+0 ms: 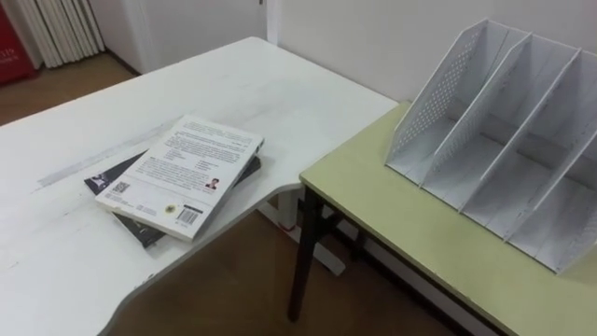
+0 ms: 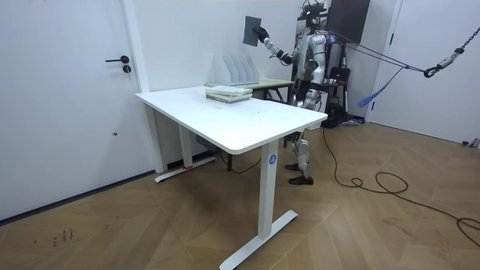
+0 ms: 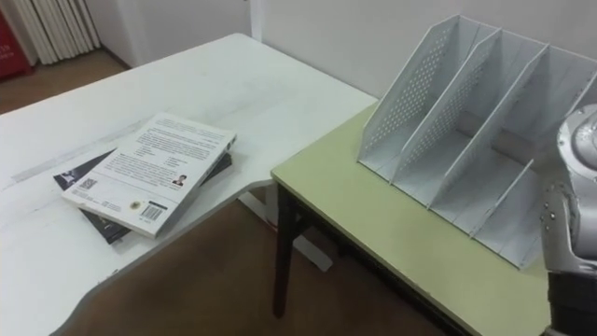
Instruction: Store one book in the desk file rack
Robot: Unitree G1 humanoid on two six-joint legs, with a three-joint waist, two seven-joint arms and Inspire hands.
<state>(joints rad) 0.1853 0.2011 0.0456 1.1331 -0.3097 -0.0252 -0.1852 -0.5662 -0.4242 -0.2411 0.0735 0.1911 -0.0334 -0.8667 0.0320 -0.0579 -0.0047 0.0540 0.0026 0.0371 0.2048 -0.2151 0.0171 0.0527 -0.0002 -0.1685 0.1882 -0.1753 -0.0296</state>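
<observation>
In the room view my right hand (image 2: 262,35) is raised high toward the room view's left, shut on a thin dark book (image 2: 253,30) held upright above the white file rack (image 2: 232,69). My right forearm (image 3: 571,215) rises along the right edge of the right eye view. The rack (image 1: 508,140) has several slanted, perforated compartments, and those I can see into hold nothing. It stands on the green-topped table (image 1: 392,215). My left hand (image 2: 322,84) hangs by my hip, too small to read.
A white-covered book (image 1: 191,168) lies on a dark book (image 1: 104,179) near the white desk's (image 1: 252,84) edge, to my left. The desk and the green table meet at the back, with wooden floor showing in front of where they meet. I stand beside the green table.
</observation>
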